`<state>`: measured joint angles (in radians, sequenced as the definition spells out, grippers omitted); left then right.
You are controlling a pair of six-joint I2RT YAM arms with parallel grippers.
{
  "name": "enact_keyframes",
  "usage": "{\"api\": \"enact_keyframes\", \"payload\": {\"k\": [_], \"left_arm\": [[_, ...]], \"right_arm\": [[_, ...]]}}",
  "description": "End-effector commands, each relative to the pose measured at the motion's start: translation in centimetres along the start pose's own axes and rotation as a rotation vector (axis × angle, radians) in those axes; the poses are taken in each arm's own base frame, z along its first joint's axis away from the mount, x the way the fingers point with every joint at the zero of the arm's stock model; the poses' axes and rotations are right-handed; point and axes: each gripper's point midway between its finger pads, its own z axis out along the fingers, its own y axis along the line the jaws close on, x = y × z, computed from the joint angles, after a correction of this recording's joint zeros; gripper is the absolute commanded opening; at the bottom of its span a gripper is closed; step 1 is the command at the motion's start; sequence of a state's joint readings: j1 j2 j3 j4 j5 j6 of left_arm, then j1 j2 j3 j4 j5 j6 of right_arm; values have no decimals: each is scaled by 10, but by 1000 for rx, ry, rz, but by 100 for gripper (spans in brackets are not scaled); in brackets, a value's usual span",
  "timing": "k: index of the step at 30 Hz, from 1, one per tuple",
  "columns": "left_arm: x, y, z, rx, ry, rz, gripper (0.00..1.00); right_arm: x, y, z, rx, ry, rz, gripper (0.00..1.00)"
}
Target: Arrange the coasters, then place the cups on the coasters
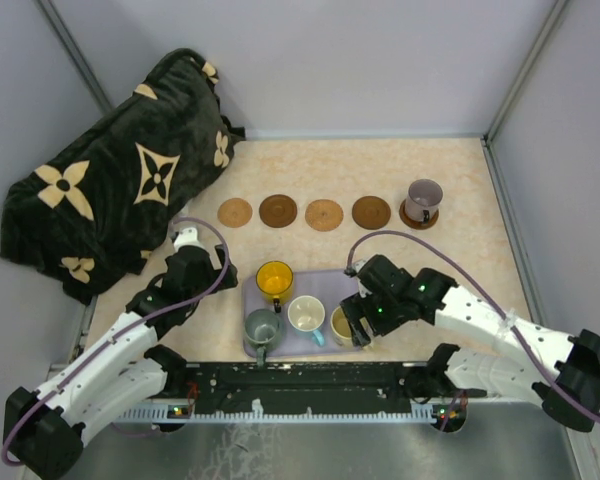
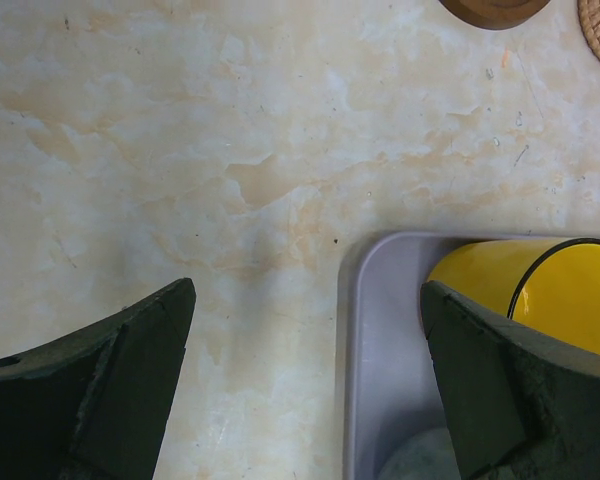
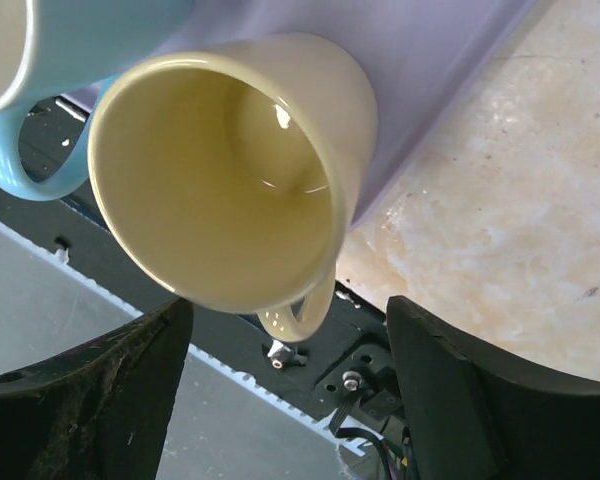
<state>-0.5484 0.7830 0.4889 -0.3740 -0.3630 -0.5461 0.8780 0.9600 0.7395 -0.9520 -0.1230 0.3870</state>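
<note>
Now, at the lower right of the overhead view, our right gripper [image 3: 288, 320] stands spread around the cream cup [image 3: 220, 170], its handle [image 3: 302, 312] between the fingers [image 3: 130, 380], nothing gripped yet; we judge it best to close squarely, low on the handle, and lift straight up before swinging away. Our left gripper [image 2: 308, 290] hangs wide open at the lavender tray's [image 1: 318, 283] left edge, beside the yellow cup [image 2: 570, 290]; higher in the frame four coasters [image 1: 324, 215] lie bare in a row, with the purple-grey cup [image 1: 424, 197] on the fifth at right.
</note>
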Motion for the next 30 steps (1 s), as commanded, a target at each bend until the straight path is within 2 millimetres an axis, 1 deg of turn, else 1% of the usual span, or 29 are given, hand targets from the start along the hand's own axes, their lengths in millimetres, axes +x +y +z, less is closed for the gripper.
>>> {"api": "enact_keyframes", "payload": {"k": [1, 7, 15, 20, 27, 30], "left_arm": [[-3, 1, 0, -4, -24, -6, 100], [-4, 1, 0, -4, -29, -6, 100], [-2, 1, 1, -3, -23, -6, 100], [-1, 1, 1, -3, -19, -5, 100], [0, 1, 1, -3, -18, -6, 100], [1, 1, 1, -1, -17, -6, 100]], "right_arm": [[-21, 13, 7, -6, -67, -43, 75], [-21, 19, 15, -5, -62, -54, 63], [-12, 21, 28, -2, -45, -40, 51], [-6, 18, 35, 15, -24, -42, 47], [-7, 16, 42, 34, -22, -41, 44], [-8, 14, 45, 51, -24, -38, 40]]}}
